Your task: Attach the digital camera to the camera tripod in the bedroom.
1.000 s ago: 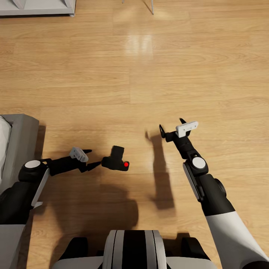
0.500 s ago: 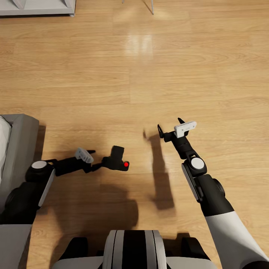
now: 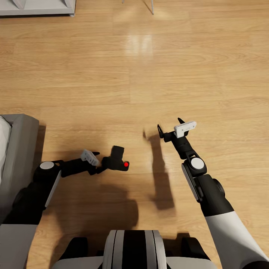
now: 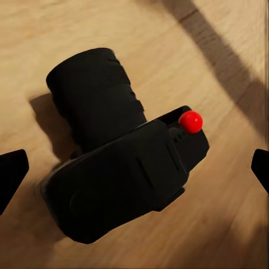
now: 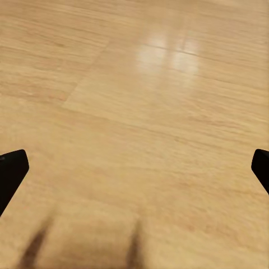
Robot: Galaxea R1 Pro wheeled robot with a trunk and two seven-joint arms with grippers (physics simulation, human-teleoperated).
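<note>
The digital camera (image 3: 116,160), black with a red round button, lies on the light wood floor just left of centre in the head view. My left gripper (image 3: 100,163) has reached it from the left and is open. In the left wrist view the camera (image 4: 120,168) sits in the gap, with the black fingertips (image 4: 11,174) far apart on either side and not touching it. My right gripper (image 3: 170,125) hangs open over bare floor to the right, and its fingertips (image 5: 11,168) are spread wide. The camera tripod is out of view but for its thin legs at the top edge of the head view.
A grey piece of furniture (image 3: 20,149) stands along the left edge beside my left arm. A white shelf base (image 3: 37,7) sits at the top left. The tripod's thin grey legs poke in at the top edge. Open floor stretches ahead.
My left arm has slid right, bringing its open gripper from just short of the camera to around it. The right arm shifted slightly left, then held still. The camera has not moved.
</note>
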